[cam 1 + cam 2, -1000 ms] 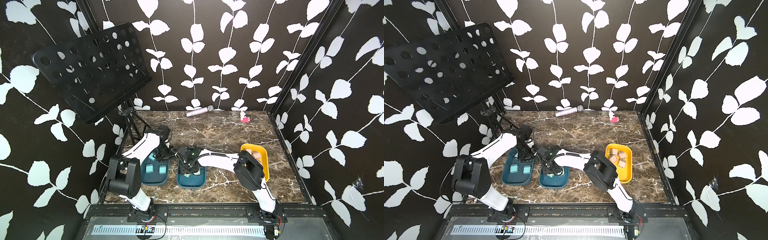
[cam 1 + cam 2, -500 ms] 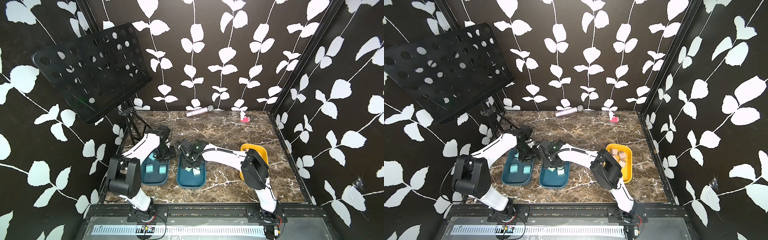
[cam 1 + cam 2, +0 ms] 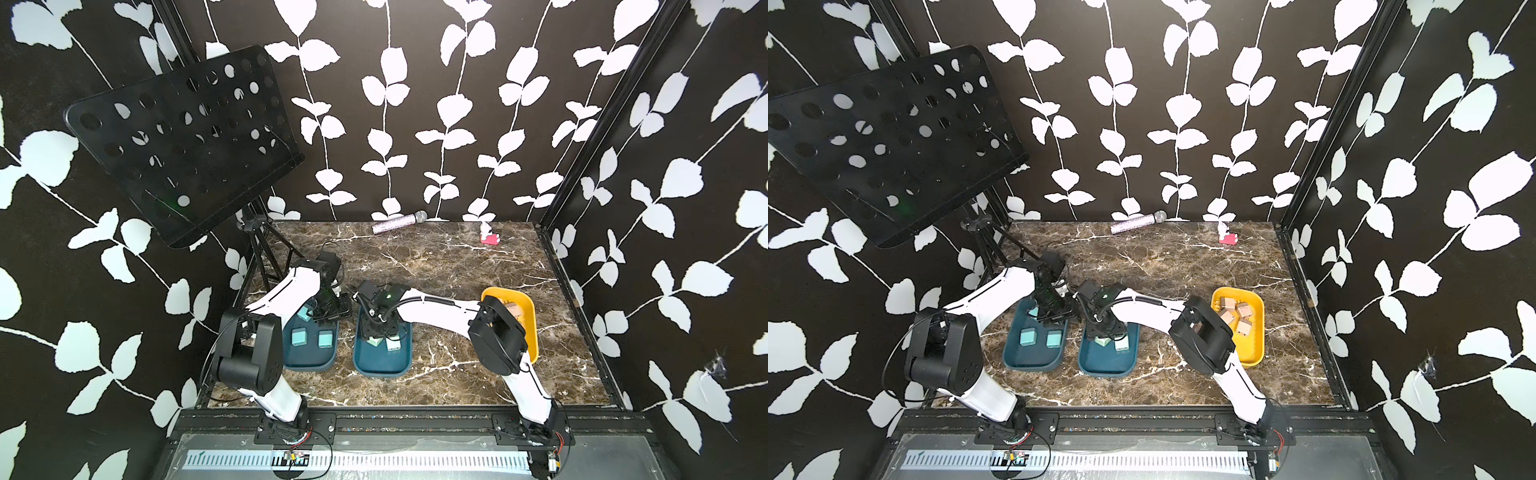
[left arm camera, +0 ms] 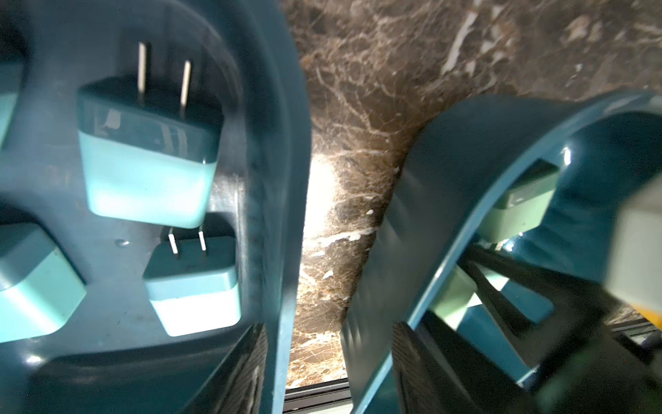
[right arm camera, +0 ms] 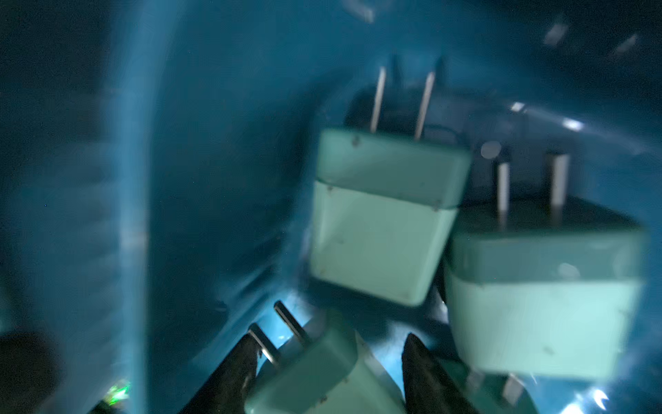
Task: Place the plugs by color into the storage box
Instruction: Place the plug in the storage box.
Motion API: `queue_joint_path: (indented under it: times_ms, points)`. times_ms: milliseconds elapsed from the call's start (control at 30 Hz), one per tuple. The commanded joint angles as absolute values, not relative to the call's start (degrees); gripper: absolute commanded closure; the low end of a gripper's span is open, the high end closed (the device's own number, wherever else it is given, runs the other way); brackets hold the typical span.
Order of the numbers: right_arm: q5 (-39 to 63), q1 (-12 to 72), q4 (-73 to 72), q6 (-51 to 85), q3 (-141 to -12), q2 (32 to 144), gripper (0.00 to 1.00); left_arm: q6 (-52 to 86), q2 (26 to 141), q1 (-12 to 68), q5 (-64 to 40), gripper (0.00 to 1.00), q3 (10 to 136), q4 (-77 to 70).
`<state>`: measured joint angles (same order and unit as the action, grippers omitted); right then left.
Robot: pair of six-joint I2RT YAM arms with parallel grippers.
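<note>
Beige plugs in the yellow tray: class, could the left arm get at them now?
Probably not: the right arm lies stretched between the beige plugs and the left claw, which hangs over the leftmost teal tray.

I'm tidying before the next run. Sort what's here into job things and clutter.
Job: turquoise plugs, their teal tray; mint plugs, second teal tray; tan plugs, yellow tray.
Clutter: microphone, pink toy, music stand.

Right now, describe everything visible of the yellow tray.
The yellow tray is a plastic-looking rounded rectangle with a raised rim, lying flat on the marble tabletop on the robot's right side. Beige-tan plugs cluster in its far half; its near half is bare. The right arm overlaps its edge in both top views; contact cannot be told.
</note>
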<state>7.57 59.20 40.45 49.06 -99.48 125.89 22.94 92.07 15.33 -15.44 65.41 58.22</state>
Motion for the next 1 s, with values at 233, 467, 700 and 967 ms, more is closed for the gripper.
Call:
queue_joint_path:
  times_ms: [233, 467, 700, 967]
  points:
    - [6.99, 59.50, 40.25, 47.69, -99.53, 127.52, 0.38, 23.13, 90.97, 15.12, -15.64, 0.42, 62.93, 57.48]
    - [8.93, 59.50, 41.04, 47.97, -100.63, 128.48, 0.28, 23.40, 91.14, 15.13, -15.64, 0.42, 63.39, 57.32]
    - [7.91, 58.64, 42.28, 48.64, -101.86, 124.51, 0.27, 23.63, 90.71, 15.10, -15.56, 0.42, 63.08, 57.05]
    - [6.29, 51.18, 42.90, 49.81, -96.72, 112.37, 0.27, 22.74, 90.79, 15.12, -16.92, 0.31, 62.58, 55.96]
